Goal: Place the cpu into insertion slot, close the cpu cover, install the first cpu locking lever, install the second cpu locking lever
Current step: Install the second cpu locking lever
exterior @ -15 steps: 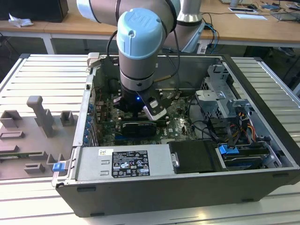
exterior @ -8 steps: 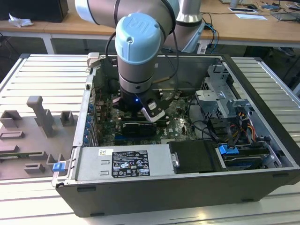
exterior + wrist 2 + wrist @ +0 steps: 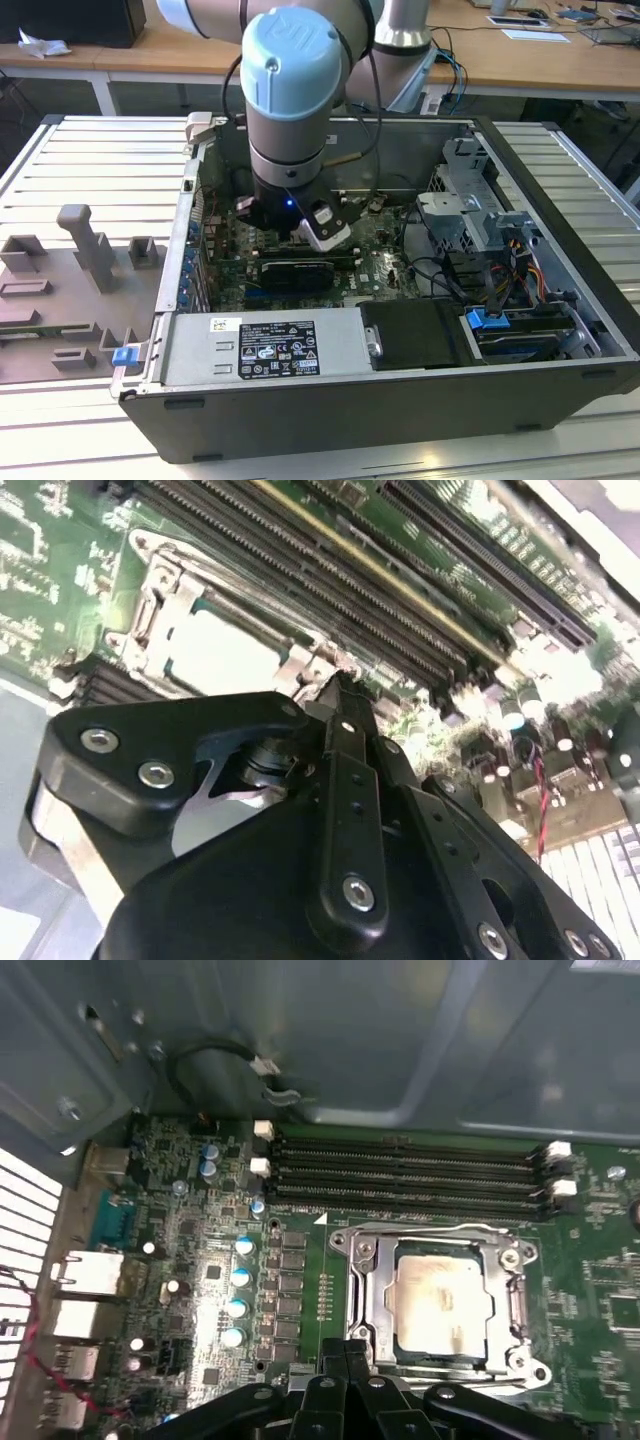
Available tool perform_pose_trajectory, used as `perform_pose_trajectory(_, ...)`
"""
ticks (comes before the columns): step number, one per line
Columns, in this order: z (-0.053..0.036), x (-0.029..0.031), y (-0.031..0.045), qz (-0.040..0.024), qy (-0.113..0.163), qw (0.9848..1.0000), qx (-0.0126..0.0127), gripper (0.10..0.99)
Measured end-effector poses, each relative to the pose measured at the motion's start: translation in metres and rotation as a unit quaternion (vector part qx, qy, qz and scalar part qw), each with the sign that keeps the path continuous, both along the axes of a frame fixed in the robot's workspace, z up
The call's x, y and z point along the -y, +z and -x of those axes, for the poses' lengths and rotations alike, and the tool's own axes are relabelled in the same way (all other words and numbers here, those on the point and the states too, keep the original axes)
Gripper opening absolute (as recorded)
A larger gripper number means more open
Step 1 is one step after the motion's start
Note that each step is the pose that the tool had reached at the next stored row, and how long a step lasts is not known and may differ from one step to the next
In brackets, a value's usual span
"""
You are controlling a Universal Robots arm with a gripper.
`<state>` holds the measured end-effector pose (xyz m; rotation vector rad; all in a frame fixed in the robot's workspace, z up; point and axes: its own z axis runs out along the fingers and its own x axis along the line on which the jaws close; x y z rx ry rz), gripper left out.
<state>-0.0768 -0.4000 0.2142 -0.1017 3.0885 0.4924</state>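
The cpu [image 3: 440,1305] [image 3: 215,645] lies flat in the insertion slot [image 3: 520,1355], its pale face showing through the window of the cpu cover [image 3: 365,1290] [image 3: 150,600]. The silvery cover lies down over it. A thin wire lever [image 3: 430,1230] runs along one side of the socket. My gripper [image 3: 345,1352] [image 3: 335,685] is shut, its black fingertips pressed together right at the socket's edge; what they touch is hidden. In the exterior view the arm's wrist [image 3: 290,100] reaches down into the open computer case [image 3: 560,180].
Long black memory slots [image 3: 400,1165] run beside the socket. A black graphics card [image 3: 295,272], a power supply [image 3: 260,345], a drive cage [image 3: 470,200] and loose cables [image 3: 500,270] crowd the case. A grey fixture block [image 3: 80,260] sits on the table at the exterior view's left.
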Motion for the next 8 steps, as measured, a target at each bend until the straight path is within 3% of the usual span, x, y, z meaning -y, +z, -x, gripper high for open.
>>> perform_pose_trajectory(8, 0.0000, 0.0000, 0.0156, 0.0000, 0.000, 1.0000, 0.0000, 0.106)
